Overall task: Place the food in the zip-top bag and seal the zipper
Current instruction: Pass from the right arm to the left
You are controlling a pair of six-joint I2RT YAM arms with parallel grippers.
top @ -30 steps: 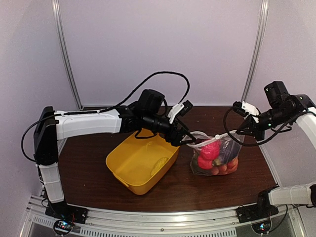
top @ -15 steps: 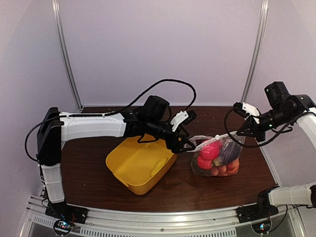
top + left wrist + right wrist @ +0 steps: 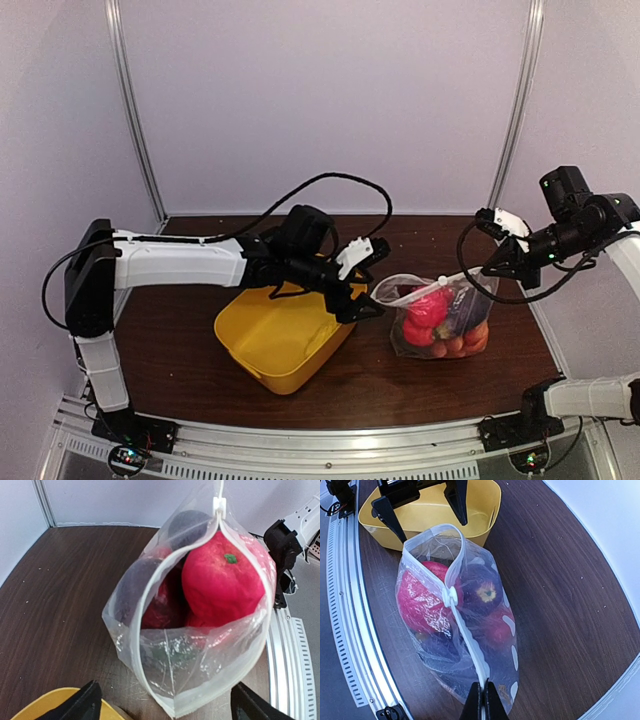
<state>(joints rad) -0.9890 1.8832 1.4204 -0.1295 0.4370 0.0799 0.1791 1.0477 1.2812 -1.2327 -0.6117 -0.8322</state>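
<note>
— Top external view, from the left: why does your left gripper (image 3: 378,278) hang by the rim of the yellow tub (image 3: 265,350)?
— It is spread wide and holds nothing. It faces the mouth of the zip-top bag (image 3: 440,318), just beside it. I think it is lined up to go for the near edge of the mouth.
— Where is the food (image 3: 222,580)?
— Inside the bag, which sits on the table (image 3: 180,330) to the right of the tub. A big red fruit is on top, with dark purple ones beside it.
— Why pinch the bag on the right?
— My right gripper (image 3: 481,700) is squeezed tight on the far end of the zipper (image 3: 465,645). I think that keeps the bag up and the strip straight. The slider sits partway along, so the mouth gapes on the tub side.
— What can't you see?
— My left arm (image 3: 180,262) covers part of the tub, but my right wrist view shows no piece in there. The pieces low in the bag are a blur.
</note>
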